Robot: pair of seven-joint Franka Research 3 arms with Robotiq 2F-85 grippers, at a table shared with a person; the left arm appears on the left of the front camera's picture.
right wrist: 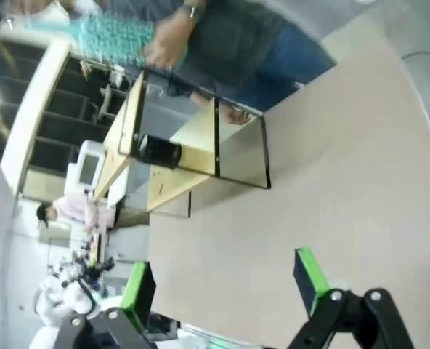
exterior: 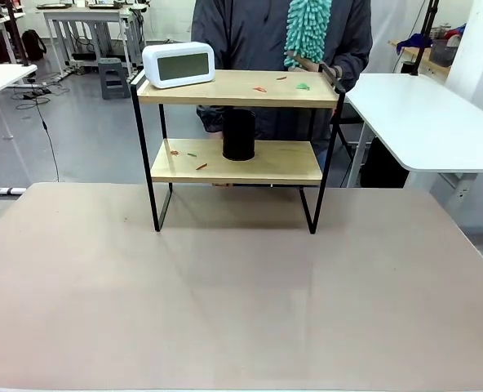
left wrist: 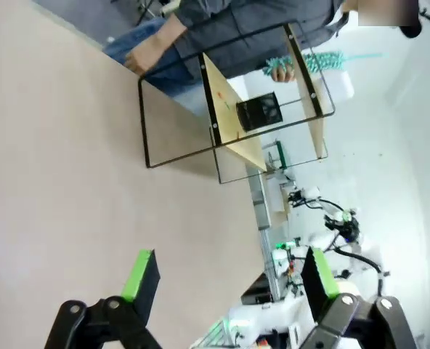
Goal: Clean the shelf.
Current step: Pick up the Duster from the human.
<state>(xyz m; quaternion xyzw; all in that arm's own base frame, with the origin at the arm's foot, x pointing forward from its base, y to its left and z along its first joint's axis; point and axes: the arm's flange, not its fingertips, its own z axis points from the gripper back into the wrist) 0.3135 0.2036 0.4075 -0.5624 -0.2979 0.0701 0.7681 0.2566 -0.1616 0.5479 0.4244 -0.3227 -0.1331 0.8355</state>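
"State of the left gripper?"

"The left gripper [left wrist: 231, 270] hangs over the table [left wrist: 70, 182], jaws wide apart, nothing between the green pads."

"And the shelf?"

"The shelf [left wrist: 229, 123] is seen sideways, standing on the table well apart from the gripper. A black cylinder [left wrist: 258, 110] sits on its lower board."

"Anyone there?"

"A person stands behind it. One hand [left wrist: 282, 71] grips a teal duster [left wrist: 324, 60] by the upper board. The other hand [left wrist: 144, 54] is near the shelf's legs, at the table's far edge."

Two-tier shelf [exterior: 284, 164] standing on beige table [exterior: 241, 294]
Top board: white digital clock [exterior: 179, 64] at left end, coloured scraps [exterior: 260, 88] (orange and green) toward right. Lower board: black cylinder [exterior: 239, 134] at centre, more scraps at left.
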